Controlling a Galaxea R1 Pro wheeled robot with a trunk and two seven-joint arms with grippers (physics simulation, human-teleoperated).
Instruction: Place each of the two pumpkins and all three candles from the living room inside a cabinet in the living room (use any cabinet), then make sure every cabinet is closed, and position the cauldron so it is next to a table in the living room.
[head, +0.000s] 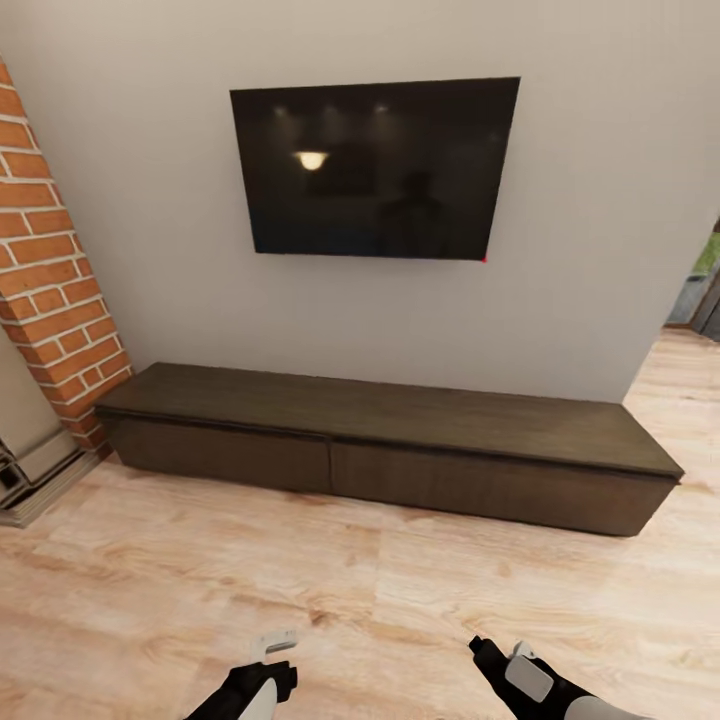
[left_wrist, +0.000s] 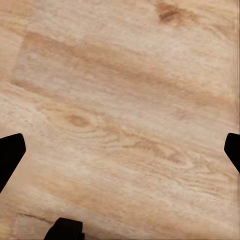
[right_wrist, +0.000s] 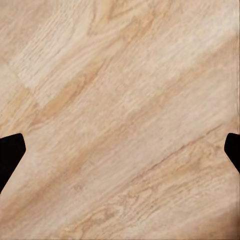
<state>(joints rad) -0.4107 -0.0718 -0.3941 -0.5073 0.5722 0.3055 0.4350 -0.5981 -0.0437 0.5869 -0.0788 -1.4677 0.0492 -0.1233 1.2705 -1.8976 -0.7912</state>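
Note:
The cabinet (head: 390, 450), a long low dark brown console, stands against the wall ahead with both of its drawer fronts shut. Pumpkins, candles and cauldron are out of view. My left gripper (head: 262, 680) hangs low at the bottom of the head view, well short of the cabinet. My right gripper (head: 505, 665) hangs at the bottom right. In the left wrist view the black fingertips (left_wrist: 10, 152) sit far apart over bare wood floor, open and empty. The right wrist view shows its fingertips (right_wrist: 10, 150) spread the same way, with nothing between them.
A black TV (head: 375, 168) hangs on the wall above the cabinet. A red brick column (head: 50, 270) rises at the left, with a pale low fixture (head: 30, 470) at its foot. Light wood floor (head: 350, 590) stretches between me and the cabinet. A doorway (head: 700, 290) opens at the far right.

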